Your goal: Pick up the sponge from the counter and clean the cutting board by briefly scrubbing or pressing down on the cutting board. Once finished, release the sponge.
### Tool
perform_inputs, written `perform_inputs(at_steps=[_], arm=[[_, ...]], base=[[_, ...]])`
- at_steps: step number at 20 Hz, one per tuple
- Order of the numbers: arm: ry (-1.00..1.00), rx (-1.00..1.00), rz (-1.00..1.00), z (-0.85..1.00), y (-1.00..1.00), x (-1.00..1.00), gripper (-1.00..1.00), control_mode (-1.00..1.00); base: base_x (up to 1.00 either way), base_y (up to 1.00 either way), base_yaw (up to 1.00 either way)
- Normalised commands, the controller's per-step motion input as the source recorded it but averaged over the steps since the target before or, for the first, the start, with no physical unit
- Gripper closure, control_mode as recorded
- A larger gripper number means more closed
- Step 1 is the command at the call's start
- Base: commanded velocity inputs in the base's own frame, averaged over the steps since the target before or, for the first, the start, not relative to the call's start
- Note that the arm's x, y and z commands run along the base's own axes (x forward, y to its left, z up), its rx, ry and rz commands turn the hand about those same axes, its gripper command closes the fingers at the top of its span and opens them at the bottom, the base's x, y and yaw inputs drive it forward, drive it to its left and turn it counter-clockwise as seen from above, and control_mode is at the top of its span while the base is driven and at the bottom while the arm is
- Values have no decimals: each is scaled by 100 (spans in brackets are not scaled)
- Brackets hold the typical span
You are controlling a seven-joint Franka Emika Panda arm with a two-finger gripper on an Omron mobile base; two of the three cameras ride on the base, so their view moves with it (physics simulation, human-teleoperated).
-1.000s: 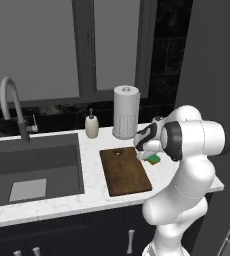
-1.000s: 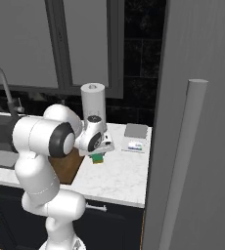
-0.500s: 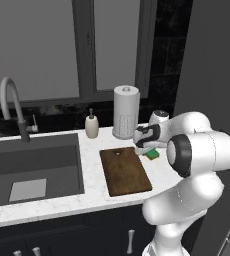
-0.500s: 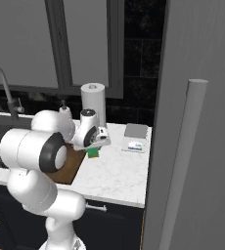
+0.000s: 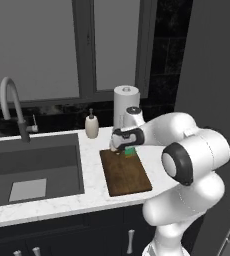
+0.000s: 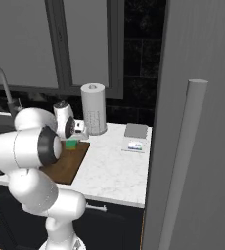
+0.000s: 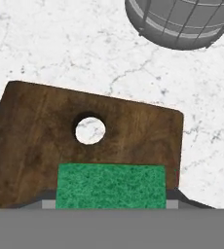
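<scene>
The left base view looks forward and down from behind the arm, taking in the sink (image 5: 34,170) and the cutting board (image 5: 124,172). The right base view faces the same counter (image 6: 112,168) from the other side, sharing the cutting board and the paper towel roll (image 6: 94,108). The hand view hangs close over the board's holed end.

- Sponge (image 7: 110,186): rough, fuzzy green top.
- Cutting board (image 7: 41,131): dark, matt wood, visible grain.
- Table (image 7: 60,44): smooth white marble look, grey veins.
- Sink (image 5: 32,165): matt dark grey.
</scene>
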Motion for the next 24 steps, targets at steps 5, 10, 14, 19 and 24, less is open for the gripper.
perform_inputs(at_steps=[5,10,14,19,24], arm=[[-1,2,-29,0,70,-8,100,-100],[1,3,-38,0,46,-55,100,-100],[20,0,-30,0,13,-56,100,-100],[8,0,-11,0,0,-54,100,-100],[0,0,0,-7,0,-43,100,-100]], base=[[0,0,0],[0,0,0],[0,0,0],[0,0,0],[0,0,0]])
